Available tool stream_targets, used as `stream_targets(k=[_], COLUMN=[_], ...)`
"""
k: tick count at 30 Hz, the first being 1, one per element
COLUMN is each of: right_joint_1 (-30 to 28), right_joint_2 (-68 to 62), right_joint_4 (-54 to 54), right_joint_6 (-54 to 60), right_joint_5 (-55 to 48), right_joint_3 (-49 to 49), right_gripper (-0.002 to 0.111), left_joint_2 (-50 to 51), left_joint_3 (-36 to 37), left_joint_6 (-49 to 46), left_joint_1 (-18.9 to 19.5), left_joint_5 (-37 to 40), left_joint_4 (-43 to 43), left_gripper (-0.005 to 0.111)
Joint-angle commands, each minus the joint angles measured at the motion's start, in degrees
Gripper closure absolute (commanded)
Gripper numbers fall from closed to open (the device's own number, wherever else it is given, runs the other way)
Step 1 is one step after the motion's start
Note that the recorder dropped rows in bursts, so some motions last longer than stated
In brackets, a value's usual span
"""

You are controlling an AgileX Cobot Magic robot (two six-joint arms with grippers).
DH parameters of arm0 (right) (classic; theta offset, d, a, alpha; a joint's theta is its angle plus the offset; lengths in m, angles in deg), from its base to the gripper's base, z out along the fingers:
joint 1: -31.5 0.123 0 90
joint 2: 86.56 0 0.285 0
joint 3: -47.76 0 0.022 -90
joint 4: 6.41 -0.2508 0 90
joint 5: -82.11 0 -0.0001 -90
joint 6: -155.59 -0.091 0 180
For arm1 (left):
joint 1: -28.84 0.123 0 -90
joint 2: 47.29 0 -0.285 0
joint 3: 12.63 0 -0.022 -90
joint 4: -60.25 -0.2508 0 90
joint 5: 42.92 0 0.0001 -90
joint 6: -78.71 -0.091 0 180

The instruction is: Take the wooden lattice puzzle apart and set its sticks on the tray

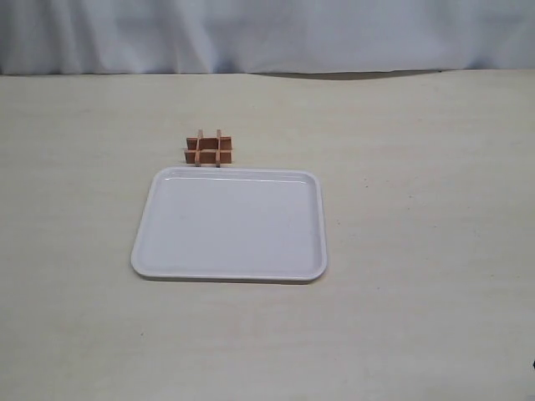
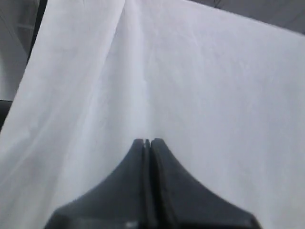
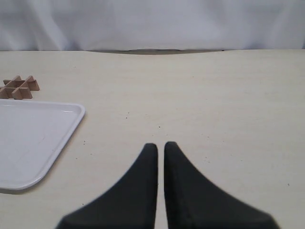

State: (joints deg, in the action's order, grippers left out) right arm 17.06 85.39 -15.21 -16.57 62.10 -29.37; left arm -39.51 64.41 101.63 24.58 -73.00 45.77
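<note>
The wooden lattice puzzle (image 1: 209,149) stands assembled on the beige table, just beyond the far edge of the tray (image 1: 230,224), and its sticks are still interlocked. The white tray holds nothing. In the right wrist view the puzzle (image 3: 18,87) and a corner of the tray (image 3: 33,138) lie well off to one side of my right gripper (image 3: 160,144). That gripper hovers over bare table, its fingers nearly together with only a thin slit and nothing between them. My left gripper (image 2: 147,141) is shut and empty, facing white cloth. Neither gripper shows in the exterior view.
A white cloth backdrop (image 1: 267,33) hangs along the table's far edge. It fills the left wrist view as white cloth (image 2: 190,71). The beige tabletop (image 1: 418,209) spreads around the tray on all sides.
</note>
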Motion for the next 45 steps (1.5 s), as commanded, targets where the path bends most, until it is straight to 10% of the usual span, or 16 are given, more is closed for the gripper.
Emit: stream_targets(k=[1,13,30,45], right_joint_1=[-0.08,-0.08,-0.08,-0.08], right_joint_2=[0.26,0.26,0.26,0.26], right_joint_4=[0.03,0.03,0.03,0.03], right_joint_6=[0.27,0.27,0.27,0.27], right_joint_5=[0.36,0.36,0.36,0.36], right_joint_3=[-0.09,-0.09,-0.09,-0.09], right_gripper=[0.104,0.104,0.104,0.104], left_joint_2=[0.00,22.91,90.18,102.61], left_joint_3=[0.18,-18.32,-66.67,-79.68], left_joint_6=[8.79,-5.07,-22.92,-20.39], left_joint_1=[-0.39,-0.39,-3.50,-17.49], left_joint_5=[-4.92,-3.50,64.60,72.18], left_joint_4=[0.85,13.92,10.64,10.51], left_gripper=[0.107,0.107,0.107,0.107])
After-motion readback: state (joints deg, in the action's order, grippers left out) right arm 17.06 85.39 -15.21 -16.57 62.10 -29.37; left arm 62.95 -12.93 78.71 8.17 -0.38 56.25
